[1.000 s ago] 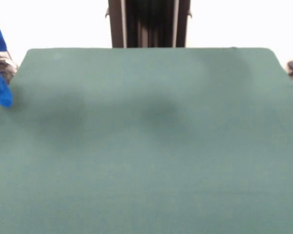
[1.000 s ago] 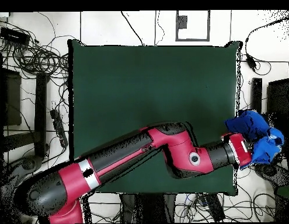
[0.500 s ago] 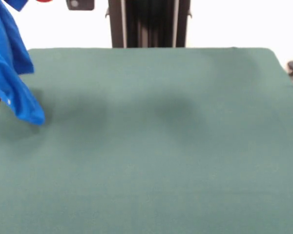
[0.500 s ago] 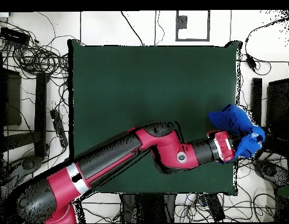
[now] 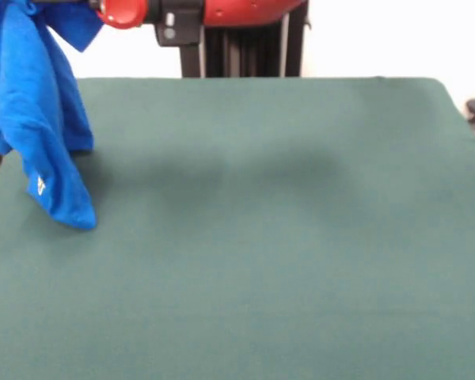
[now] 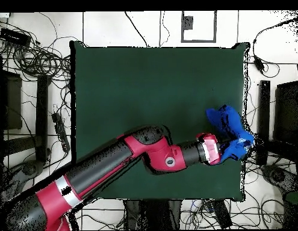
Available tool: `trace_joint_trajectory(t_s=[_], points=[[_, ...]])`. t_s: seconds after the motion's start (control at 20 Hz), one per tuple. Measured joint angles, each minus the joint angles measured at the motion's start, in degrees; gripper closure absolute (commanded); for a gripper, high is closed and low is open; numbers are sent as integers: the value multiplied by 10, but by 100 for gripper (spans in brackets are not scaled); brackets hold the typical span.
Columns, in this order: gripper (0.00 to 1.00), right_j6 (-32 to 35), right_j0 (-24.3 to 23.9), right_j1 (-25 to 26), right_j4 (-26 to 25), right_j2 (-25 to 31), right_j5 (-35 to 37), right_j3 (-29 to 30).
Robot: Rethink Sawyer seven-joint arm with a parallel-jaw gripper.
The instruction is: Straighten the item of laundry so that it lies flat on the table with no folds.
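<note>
The garment hung bunched from the arm near one side edge of the table, a long twisted drape of blue cloth with its lowest tip down at the green cover or just above it; whether it touched could not be told. In the overhead view it showed as a crumpled blue clump right at the end of the arm, over the table's edge strip, with part of it reaching toward the rim. The gripper was buried in that cloth, so how wide its jaws stood could not be made out; the way the cloth dangled from the wrist suggested it was held there, but that was a judgement, not something seen. A small white mark showed low on the hanging fabric in the front view. Nothing of the straightening looked done: the garment was gathered and folded over on itself, off the surface for most of its length, and nearly all of the table lay bare. By my reading, what remained was the whole job proper: bringing the cloth further in over the table, laying it down, and spreading it out until no folds were left.
</note>
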Motion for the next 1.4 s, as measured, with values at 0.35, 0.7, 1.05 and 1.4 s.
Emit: trace_joint_trajectory(t_s=[0.35,0.7,1.05,1.4], points=[[100,0,29,1,74,22,47,0],[100,0,51,0,125,37,90,-1],[100,0,78,0,170,59,150,-2],[100,0,101,-8,209,96,193,-2]])
